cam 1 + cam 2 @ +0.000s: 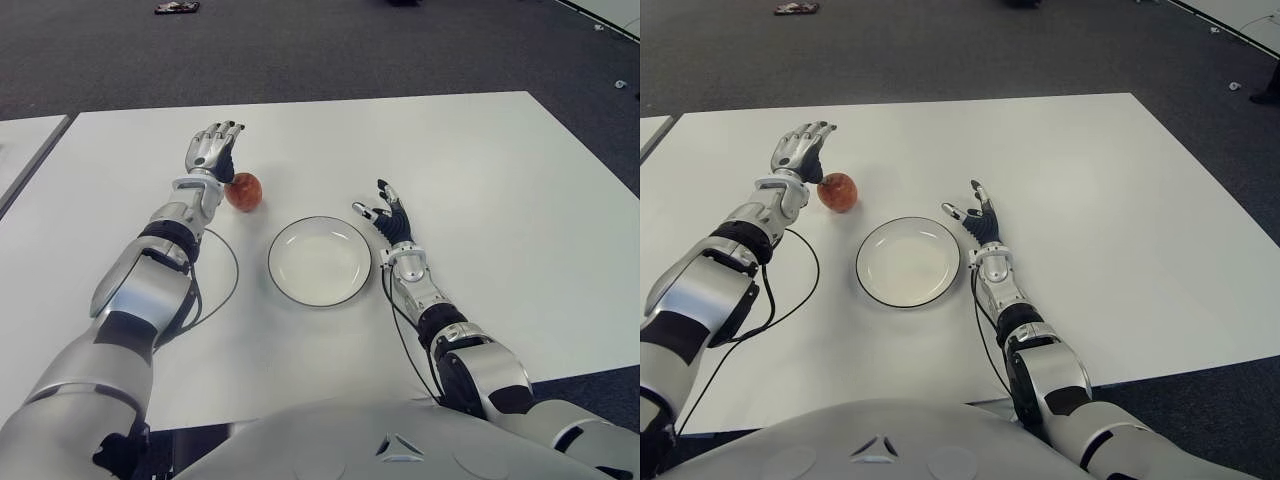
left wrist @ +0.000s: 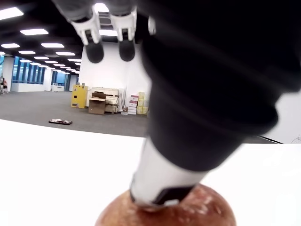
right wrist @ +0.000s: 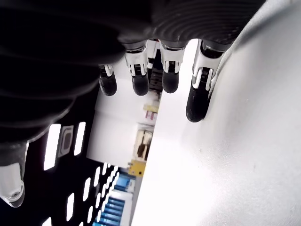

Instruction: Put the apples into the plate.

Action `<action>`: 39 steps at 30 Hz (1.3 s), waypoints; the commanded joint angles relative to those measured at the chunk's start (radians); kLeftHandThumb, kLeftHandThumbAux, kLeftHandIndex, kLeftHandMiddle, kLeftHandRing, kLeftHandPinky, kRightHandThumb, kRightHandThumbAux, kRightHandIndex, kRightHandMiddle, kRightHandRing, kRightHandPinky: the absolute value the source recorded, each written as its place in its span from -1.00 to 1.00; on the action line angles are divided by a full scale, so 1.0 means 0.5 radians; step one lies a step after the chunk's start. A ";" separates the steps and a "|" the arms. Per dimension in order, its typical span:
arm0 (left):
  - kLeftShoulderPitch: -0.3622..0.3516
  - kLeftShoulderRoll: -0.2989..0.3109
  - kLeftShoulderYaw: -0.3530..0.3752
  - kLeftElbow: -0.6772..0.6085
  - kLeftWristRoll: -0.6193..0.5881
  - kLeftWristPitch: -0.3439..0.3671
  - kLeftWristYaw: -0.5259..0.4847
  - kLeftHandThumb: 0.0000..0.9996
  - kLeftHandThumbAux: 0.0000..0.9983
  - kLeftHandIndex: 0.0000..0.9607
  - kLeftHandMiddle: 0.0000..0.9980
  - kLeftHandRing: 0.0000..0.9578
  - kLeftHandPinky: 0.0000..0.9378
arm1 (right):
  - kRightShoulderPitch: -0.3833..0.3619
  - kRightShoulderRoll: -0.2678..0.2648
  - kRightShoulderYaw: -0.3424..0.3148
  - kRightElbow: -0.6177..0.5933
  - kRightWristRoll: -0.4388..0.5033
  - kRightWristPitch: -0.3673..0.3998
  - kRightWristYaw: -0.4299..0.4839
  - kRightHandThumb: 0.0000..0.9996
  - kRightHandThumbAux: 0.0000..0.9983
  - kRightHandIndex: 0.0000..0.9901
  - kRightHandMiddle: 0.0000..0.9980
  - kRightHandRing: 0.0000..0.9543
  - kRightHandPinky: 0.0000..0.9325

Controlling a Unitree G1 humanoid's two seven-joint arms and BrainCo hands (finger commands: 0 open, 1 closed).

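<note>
Red apple (image 1: 243, 191) sits on white table (image 1: 500, 180), just left of and slightly beyond white plate (image 1: 320, 261), not yet in it

Left hand (image 1: 211, 149) alongside apple, on its left, fingers loosely extended, holding nothing; left wrist view shows thumb down against top of apple, looks like lining up for grasp

Right hand (image 1: 387, 216) idle beside plate's right edge, fingers spread, holding nothing, leaves plate clear for drop

Only one apple visible

Plate empty; short carry rightward once grip closes
</note>
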 commanded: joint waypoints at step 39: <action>-0.007 -0.088 0.924 -0.099 -1.049 -0.230 -1.002 -1.00 -0.21 -1.00 -1.00 -1.00 -1.00 | 0.040 0.010 0.033 0.055 -0.004 0.026 0.070 -0.90 0.08 -1.00 -1.00 -1.00 -1.00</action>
